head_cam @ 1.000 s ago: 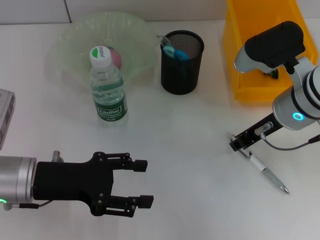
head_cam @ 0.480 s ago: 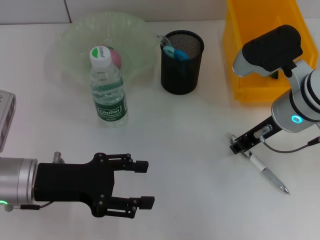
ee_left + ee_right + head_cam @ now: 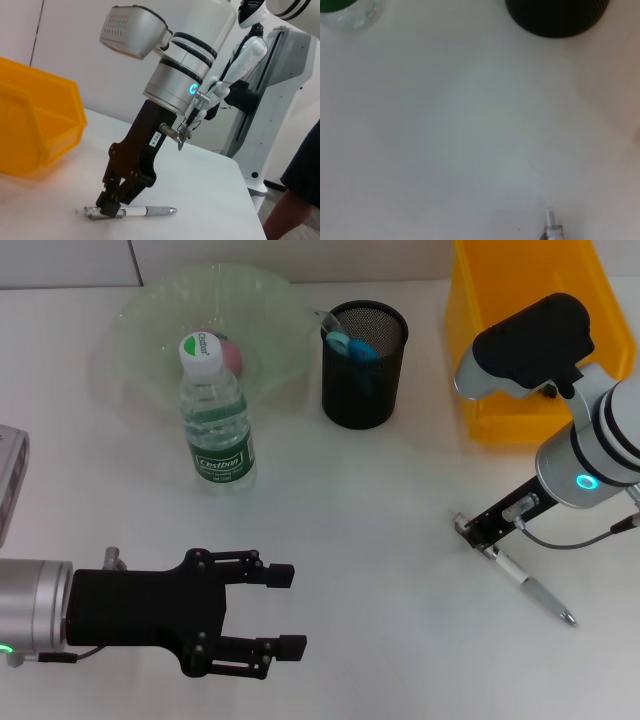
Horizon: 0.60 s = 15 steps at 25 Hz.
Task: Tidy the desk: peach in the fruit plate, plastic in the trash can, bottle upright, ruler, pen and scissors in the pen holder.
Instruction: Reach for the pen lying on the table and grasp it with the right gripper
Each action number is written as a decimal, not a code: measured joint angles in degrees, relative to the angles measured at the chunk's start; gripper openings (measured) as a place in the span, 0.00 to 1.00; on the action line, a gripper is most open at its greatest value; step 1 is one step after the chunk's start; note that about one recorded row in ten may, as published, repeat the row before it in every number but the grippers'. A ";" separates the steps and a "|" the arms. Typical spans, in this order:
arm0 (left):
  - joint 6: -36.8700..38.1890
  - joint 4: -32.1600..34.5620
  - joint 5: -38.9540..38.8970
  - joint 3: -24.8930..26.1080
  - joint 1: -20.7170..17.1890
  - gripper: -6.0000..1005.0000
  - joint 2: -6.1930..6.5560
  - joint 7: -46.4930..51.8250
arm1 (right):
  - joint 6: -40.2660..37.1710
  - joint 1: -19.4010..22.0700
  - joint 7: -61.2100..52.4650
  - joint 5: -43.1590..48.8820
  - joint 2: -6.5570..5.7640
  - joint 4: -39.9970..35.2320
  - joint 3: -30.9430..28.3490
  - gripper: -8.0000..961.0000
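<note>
My right tool (image 3: 111, 206) pinching pen (image 3: 142, 212) by extreme end on bench (image 3: 380, 540); lifting risks swing, slip. Left tool (image 3: 275, 610) idle, wide.

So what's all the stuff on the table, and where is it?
Clear plastic water bottle: one, green label, white cap, upright in front of the plate.
Pale green glass fruit plate: one, far left.
Pink peach: one, in the plate, behind the bottle.
Black mesh pen holder: one, centre back, blue-handled item inside.
Yellow plastic bin: one, far right.
White and silver pen: one, lying flat, near right.
Left gripper: black, open, near left above the table.
Right gripper: black, at the pen's end.
</note>
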<state>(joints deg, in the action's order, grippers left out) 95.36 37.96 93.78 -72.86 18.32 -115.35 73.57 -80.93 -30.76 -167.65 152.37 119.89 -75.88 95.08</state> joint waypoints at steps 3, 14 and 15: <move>0.00 0.00 0.00 0.00 -0.12 0.78 0.08 0.00 | -0.03 0.49 0.23 -0.15 0.00 -1.32 -0.56 0.16; 0.00 0.00 0.00 0.10 -0.35 0.78 0.16 0.17 | -4.44 2.84 7.15 -7.27 -0.25 -8.06 -10.13 0.02; 0.00 0.00 0.00 0.10 -0.35 0.78 0.16 0.17 | -4.44 2.84 7.15 -7.27 -0.25 -8.06 -10.13 0.03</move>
<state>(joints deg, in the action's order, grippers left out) 95.36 37.96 93.78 -72.76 17.97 -115.19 73.74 -85.37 -27.92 -160.50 145.10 119.63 -83.94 84.94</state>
